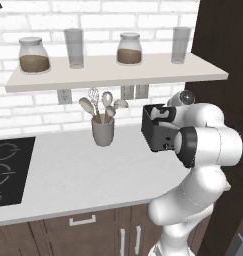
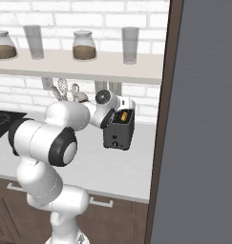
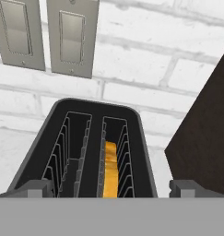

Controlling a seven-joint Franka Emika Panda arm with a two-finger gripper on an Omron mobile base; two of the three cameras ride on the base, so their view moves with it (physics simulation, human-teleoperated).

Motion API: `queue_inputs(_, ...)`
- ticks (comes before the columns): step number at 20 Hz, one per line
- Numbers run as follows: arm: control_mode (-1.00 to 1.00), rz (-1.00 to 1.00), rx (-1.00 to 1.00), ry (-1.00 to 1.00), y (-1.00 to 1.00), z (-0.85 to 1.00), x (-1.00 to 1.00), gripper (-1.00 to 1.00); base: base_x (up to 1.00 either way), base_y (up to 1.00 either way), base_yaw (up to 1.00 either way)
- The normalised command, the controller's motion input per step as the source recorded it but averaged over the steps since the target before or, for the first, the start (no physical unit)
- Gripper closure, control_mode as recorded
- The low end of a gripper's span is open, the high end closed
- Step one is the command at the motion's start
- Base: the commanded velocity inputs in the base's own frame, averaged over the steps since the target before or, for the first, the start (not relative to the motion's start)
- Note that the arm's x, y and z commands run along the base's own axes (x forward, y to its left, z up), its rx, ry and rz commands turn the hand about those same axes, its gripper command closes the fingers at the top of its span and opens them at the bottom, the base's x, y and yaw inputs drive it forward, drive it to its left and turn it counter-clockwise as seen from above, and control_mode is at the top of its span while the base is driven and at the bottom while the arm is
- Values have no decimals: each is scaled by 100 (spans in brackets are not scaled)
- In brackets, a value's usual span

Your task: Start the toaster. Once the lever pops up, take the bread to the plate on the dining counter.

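My arm (image 1: 208, 145) white, joints dark. Toaster (image 3: 83, 152) black, grey wire racks in both slots; black buttons low on face toward me. Bread (image 3: 110, 168) in toaster's right slot golden orange, yellower at top edge. Behind toaster: white brick wall (image 1: 38, 107), pale grey mortar lines, grey switch plates (image 3: 44, 37). Right of toaster: dark brown panel (image 3: 203, 143). Left of toaster: grey cup (image 1: 103, 132), white counter (image 1: 73, 175), black cooktop (image 1: 8, 170). Above toaster: cream shelf (image 1: 113, 72), jars (image 1: 34, 54) with brown fill.
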Motion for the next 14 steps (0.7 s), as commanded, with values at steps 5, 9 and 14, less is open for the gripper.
queue_inputs(5, -100, 0, 0, 0, 0, 0, 0, -100, 0, 0, 0)
queue_inputs(9, -100, 0, 0, 0, 0, 0, 0, -100, 0, 0, 0)
queue_inputs(14, -100, 0, 0, 0, 0, 0, 0, -100, 0, 0, 0)
